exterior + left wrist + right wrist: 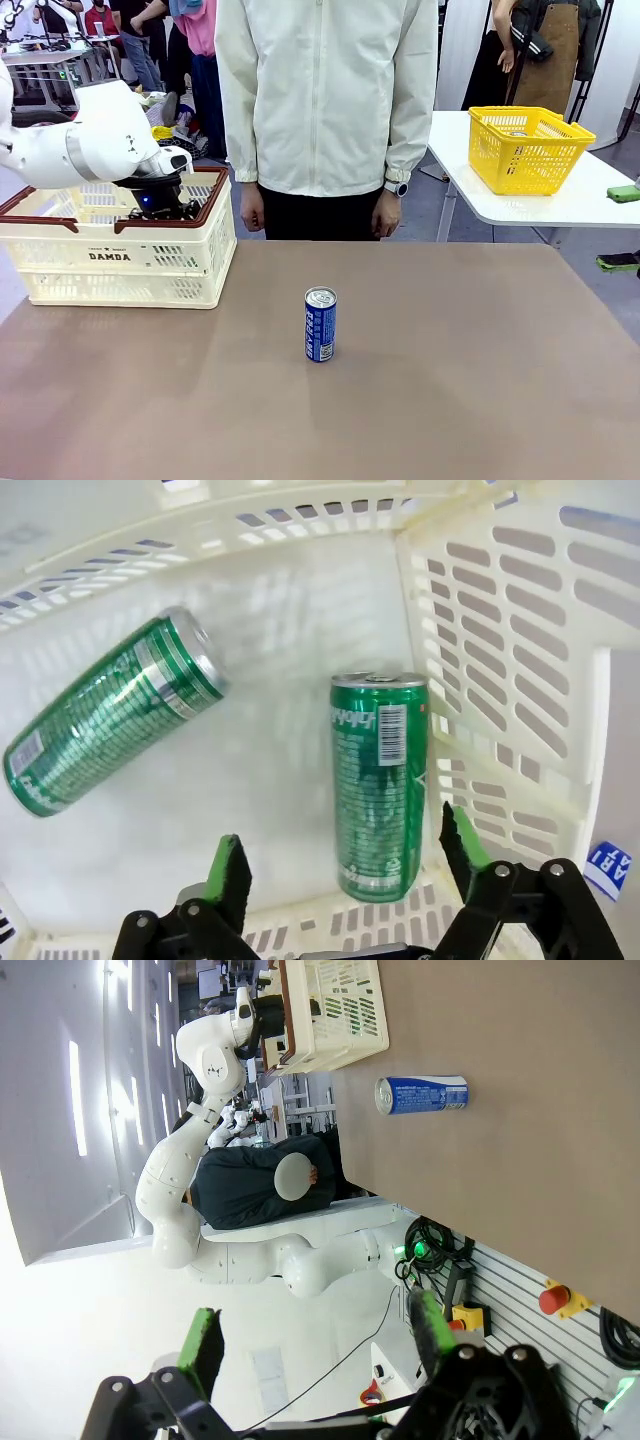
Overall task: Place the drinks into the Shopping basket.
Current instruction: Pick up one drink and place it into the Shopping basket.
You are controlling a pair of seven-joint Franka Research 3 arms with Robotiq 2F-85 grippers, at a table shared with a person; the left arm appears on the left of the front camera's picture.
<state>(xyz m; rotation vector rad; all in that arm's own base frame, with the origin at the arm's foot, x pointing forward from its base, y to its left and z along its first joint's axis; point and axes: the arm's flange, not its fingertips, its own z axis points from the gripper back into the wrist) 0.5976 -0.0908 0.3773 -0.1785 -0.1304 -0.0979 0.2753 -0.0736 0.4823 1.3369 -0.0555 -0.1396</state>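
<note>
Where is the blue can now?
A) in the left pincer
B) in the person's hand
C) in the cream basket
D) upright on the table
D: the blue can stands upright on the table, apart from the basket.

We look across a wide brown counter (480, 400). Off its far right corner stands a white table (560, 205) carrying a yellow mesh basket (527, 148), with grey floor (418, 205) between them. A person in a pale jacket (325, 100) stands at the counter's far edge. In the right wrist view we see bright strip lights (75, 1085) and a slotted mounting bench (510, 1290) with a red button (553, 1298).
</note>
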